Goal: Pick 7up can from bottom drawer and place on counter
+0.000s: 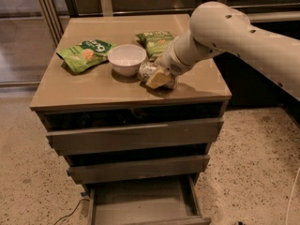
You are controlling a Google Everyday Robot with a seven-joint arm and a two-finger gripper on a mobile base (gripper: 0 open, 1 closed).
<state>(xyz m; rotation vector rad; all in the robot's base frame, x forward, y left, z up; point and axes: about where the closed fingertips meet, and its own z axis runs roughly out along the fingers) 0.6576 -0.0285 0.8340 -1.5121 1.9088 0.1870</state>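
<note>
Jaws closed around the 7up can (147, 70) is how we read it: one tan finger (158, 78) lies pressed across the can's front, while the other is hidden behind it. The gripper (158, 77) sits low over the middle of the counter surface (93, 90), a little toward its front edge, at the end of a thick white arm (234, 32) that reaches in from the right.

We see the can tipped over rather than upright, silvery with dark markings, down at the level of the surface. Whether it actually rests on the surface or hangs just above it, we cannot tell. It lies just to the right of a white bowl (126, 59), very close to it, though we cannot tell if the two touch.

A green snack bag (84, 54) lies flat to the left of the bowl, and a second green bag (154, 39) lies behind the can, partly covered by the wrist.

Below, the bottom drawer (140, 198) stands pulled out, showing us its grey floor and sides. The top drawer (133, 135) and middle drawer (138, 169) above it are each slightly ajar, with dark gaps over their fronts. A thin cable (70, 213) trails across the speckled floor (262, 163) at the cabinet's lower left.
</note>
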